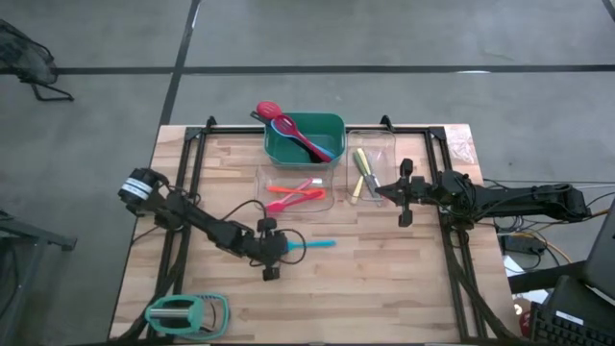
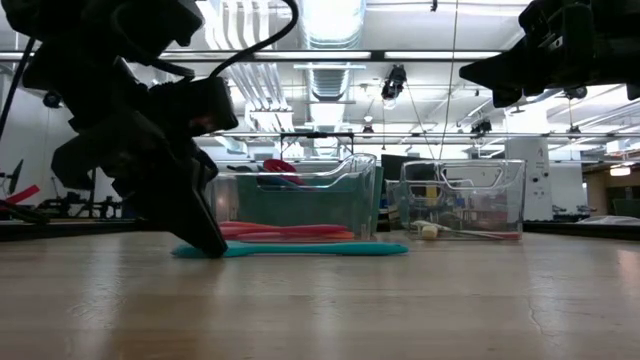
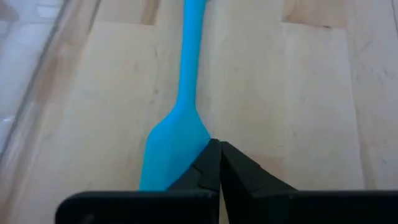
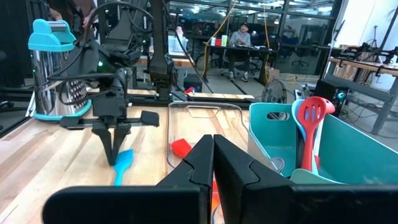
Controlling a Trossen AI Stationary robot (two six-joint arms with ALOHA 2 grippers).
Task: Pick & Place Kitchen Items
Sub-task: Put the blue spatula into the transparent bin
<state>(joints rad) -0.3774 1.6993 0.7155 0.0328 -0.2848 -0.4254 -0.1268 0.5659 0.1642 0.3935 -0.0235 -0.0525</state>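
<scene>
A blue spatula (image 1: 315, 244) lies flat on the wooden table, its blade toward my left gripper (image 1: 285, 246). The left gripper is shut, with its tips down at the blade (image 3: 171, 149); the low view (image 2: 212, 245) shows this too. My right gripper (image 1: 378, 192) is shut and empty, raised above the table by the right clear bin (image 1: 370, 144), which holds yellow utensils (image 1: 361, 173). A green bin (image 1: 332, 123) holds red, blue and pink utensils. A middle clear bin (image 1: 264, 178) holds red, orange and pink ones. My left gripper sets its shut fingertips (image 3: 211, 155) on the side edge of the spatula's blade (image 3: 200, 138), near where the blade narrows into the handle. The fingers come from above, slanting down. The spatula lies flat on the table, its handle (image 3: 189, 56) pointing away from the gripper.
A mint-green and grey handled gadget (image 1: 187, 314) lies at the table's near left corner. The three bins stand in the far middle of the table. Bare wood lies to the near right (image 1: 404, 288). A person sits in the room beyond (image 4: 239, 37).
</scene>
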